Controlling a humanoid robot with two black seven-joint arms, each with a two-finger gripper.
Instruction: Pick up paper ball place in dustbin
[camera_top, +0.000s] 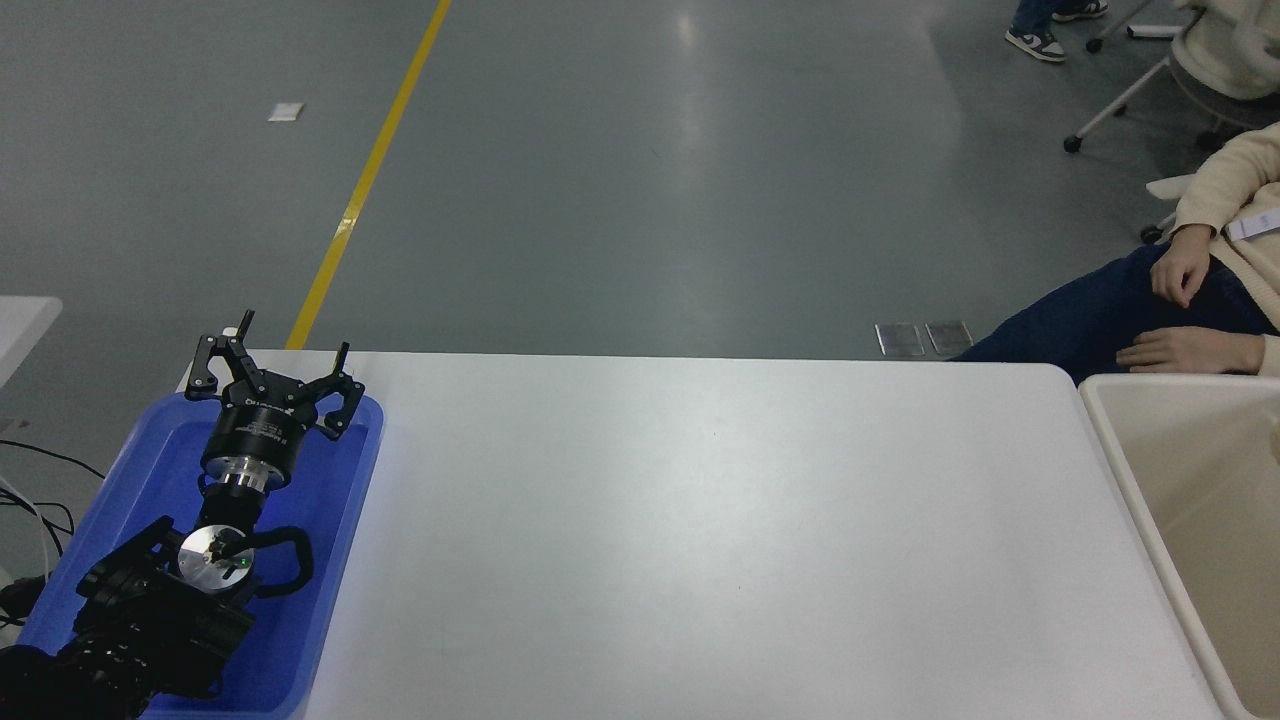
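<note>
The cream-beige dustbin (1106, 428) stands at the table's right end, cut off by the picture's right edge, and the part of its inside that shows holds nothing. The paper ball is out of view. My right arm and gripper are out of view too. My left arm is parked at the lower left, and its gripper (275, 367) is open and empty over the far end of a blue tray (345, 500).
A person sits at the far right behind the dustbin, with one hand (1185, 351) resting just beyond its far rim and the other (1178, 270) on a knee. Office chairs stand on the grey floor behind. Black cables lie at the left edge.
</note>
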